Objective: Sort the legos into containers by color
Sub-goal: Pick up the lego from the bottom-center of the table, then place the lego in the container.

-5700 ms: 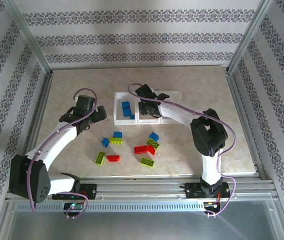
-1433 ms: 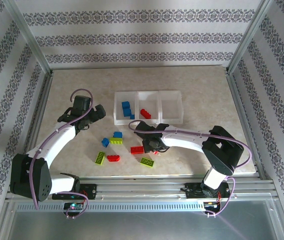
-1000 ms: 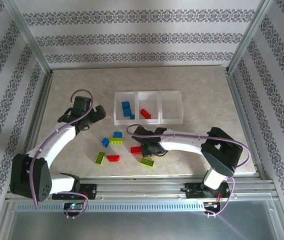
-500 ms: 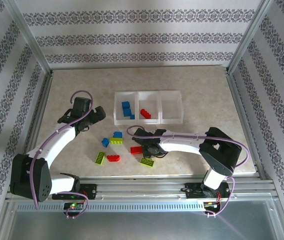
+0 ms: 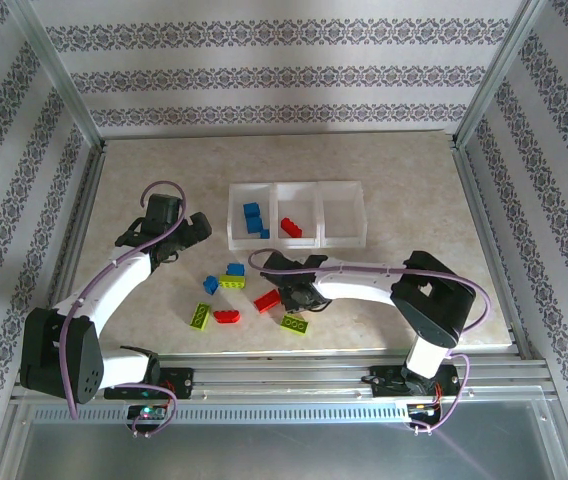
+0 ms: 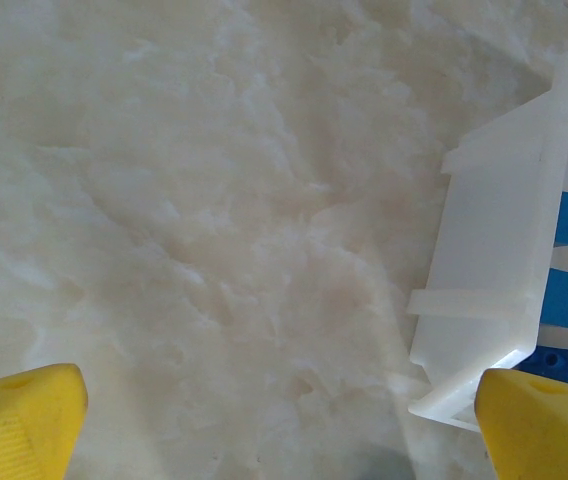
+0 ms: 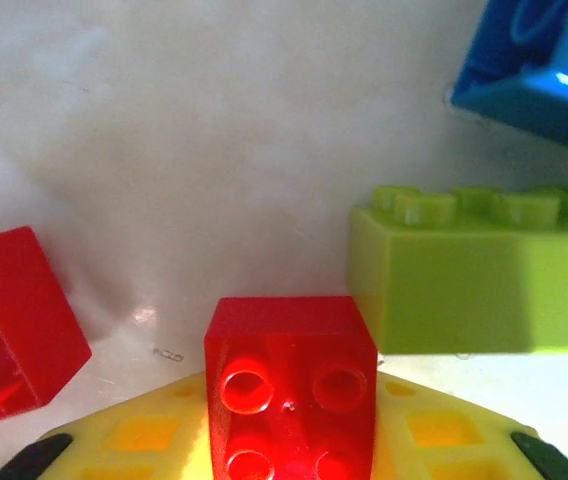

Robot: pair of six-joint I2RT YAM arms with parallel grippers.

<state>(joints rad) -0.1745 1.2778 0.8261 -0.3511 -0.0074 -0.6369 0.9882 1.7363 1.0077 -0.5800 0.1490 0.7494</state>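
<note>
Pinching red brick point(image 7: 290, 400) by end in right gripper point(image 5: 286, 296). Shallow bite: could twist out on lift or knock lime brick point(image 7: 469, 270) just beside. Left gripper point(image 6: 284, 420): released, empty.

legos point(image 7: 289, 370): glossy plastic; containers point(image 6: 494, 250): translucent matt plastic; table point(image 6: 214, 200): smooth marbled

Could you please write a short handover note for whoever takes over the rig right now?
Left tool: open, hovering beside the containers.
Right tool: closed on a red brick, down among the loose bricks.
Done: blue bricks in left bin, one red piece in middle bin.
Left: bin the held brick, then sort the loose ones by colour; no lime binned yet.
</note>
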